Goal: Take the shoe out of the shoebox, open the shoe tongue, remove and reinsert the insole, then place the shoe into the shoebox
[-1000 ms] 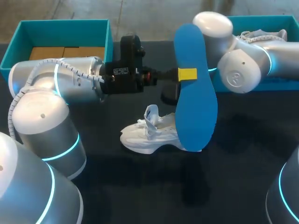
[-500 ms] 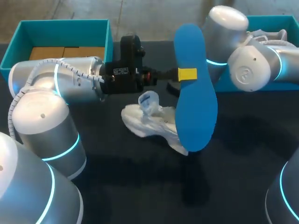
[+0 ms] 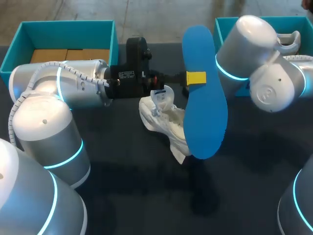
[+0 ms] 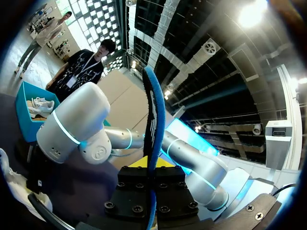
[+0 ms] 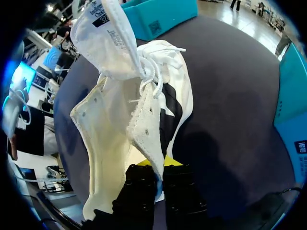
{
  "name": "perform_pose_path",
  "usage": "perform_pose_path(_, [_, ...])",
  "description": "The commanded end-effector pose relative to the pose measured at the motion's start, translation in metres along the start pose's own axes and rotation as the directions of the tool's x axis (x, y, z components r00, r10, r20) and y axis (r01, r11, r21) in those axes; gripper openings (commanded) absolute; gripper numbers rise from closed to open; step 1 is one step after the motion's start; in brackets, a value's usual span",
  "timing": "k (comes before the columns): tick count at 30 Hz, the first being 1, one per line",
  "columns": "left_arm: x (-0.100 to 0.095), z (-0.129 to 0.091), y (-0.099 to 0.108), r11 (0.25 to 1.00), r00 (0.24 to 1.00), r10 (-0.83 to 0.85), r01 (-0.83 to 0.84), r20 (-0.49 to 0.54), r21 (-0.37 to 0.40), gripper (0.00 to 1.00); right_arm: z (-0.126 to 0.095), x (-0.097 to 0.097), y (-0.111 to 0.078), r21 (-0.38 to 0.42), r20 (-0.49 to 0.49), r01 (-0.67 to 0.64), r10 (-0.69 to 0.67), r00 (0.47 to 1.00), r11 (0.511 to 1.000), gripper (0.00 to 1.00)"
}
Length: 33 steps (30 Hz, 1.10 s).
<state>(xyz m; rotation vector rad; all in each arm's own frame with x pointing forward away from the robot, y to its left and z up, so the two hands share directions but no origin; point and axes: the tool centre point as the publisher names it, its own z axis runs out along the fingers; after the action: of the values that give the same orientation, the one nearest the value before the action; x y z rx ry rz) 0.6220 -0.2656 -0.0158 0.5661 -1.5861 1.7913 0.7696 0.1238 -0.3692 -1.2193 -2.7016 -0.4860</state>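
**Head view:** your left gripper clamps the blue insole at mid-length and holds it upright over the table. The white shoe sits tilted beside it, outside both the left shoebox and the right shoebox. **Left wrist view:** the insole stands edge-on, gripped between the fingers. **Right wrist view:** your right gripper, fingers narrow, pinches the edge of the shoe upper, with the tongue ahead.

Two teal shoeboxes on black table
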Motion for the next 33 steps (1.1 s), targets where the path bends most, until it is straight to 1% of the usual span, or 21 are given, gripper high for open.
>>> perform_pose_path(1, [0.0,0.001,0.001,1.0,1.0,0.0,0.0,0.0,0.005,0.0,-0.003,0.002,-0.003,-0.011,0.004,-0.001,0.001,1.0,1.0,0.0])
perform_pose_path(14, [0.0,0.001,0.001,1.0,1.0,0.0,0.0,0.0,0.005,0.0,-0.003,0.002,-0.003,-0.011,0.004,-0.001,0.001,1.0,1.0,0.0])
perform_pose_path(15, [0.0,0.001,0.001,1.0,1.0,0.0,0.0,0.0,0.005,0.0,-0.004,0.002,-0.004,0.001,0.016,-0.072,0.072,0.997,0.997,0.0])
perform_pose_path(16, [0.0,0.001,0.001,1.0,1.0,0.0,0.0,0.0,0.005,0.0,-0.004,0.002,-0.004,-0.019,0.037,-0.104,0.105,0.994,0.994,0.0])
perform_pose_path(17, [0.0,0.001,0.001,1.0,1.0,0.0,0.0,0.0,0.005,0.0,-0.005,0.004,-0.005,-0.037,0.015,-0.141,0.142,0.99,0.989,0.0])
perform_pose_path(18, [0.0,0.001,0.001,1.0,1.0,0.0,0.0,0.0,0.005,0.0,-0.006,0.003,-0.006,-0.038,0.036,-0.205,0.206,0.978,0.978,0.0])
perform_pose_path(19, [0.0,0.001,0.001,1.0,1.0,0.0,0.0,0.0,0.005,0.0,-0.007,0.004,-0.006,-0.064,0.015,-0.231,0.232,0.973,0.971,0.0])
perform_pose_path(20, [0.0,0.001,0.001,1.0,1.0,0.0,0.0,0.0,0.005,0.0,-0.009,0.005,-0.007,-0.058,0.031,-0.288,0.29,0.957,0.956,0.0])
perform_pose_path(21, [0.0,0.001,0.001,1.0,1.0,0.0,0.0,0.0,0.005,0.0,-0.01,0.005,-0.008,-0.074,0.045,-0.323,0.327,0.944,0.943,0.0])
perform_pose_path(22, [0.0,0.001,0.001,1.0,1.0,0.0,0.0,0.0,0.005,0.0,-0.011,0.005,-0.009,-0.091,0.037,-0.352,0.357,0.934,0.931,0.0])
perform_pose_path(23, [0.0,0.001,0.001,1.0,1.0,0.0,0.0,0.0,0.005,0.0,-0.012,0.006,-0.011,-0.095,0.061,-0.388,0.394,0.917,0.917,0.0])
perform_pose_path(26, [0.0,0.001,0.001,1.0,1.0,0.0,0.0,0.0,0.005,0.0,-0.012,0.007,-0.014,-0.15,0.063,-0.43,0.443,0.895,0.89,0.0])
perform_pose_path(30, [0.0,0.001,0.001,1.0,1.0,0.0,0.0,0.0,0.005,0.0,-0.011,0.009,-0.017,-0.226,0.096,-0.477,0.506,0.857,0.849,0.0])
perform_pose_path(33, [0.0,0.001,0.001,1.0,1.0,0.0,0.0,0.0,0.005,0.0,-0.008,0.005,-0.018,-0.25,0.092,-0.505,0.539,0.837,0.826,0.0])
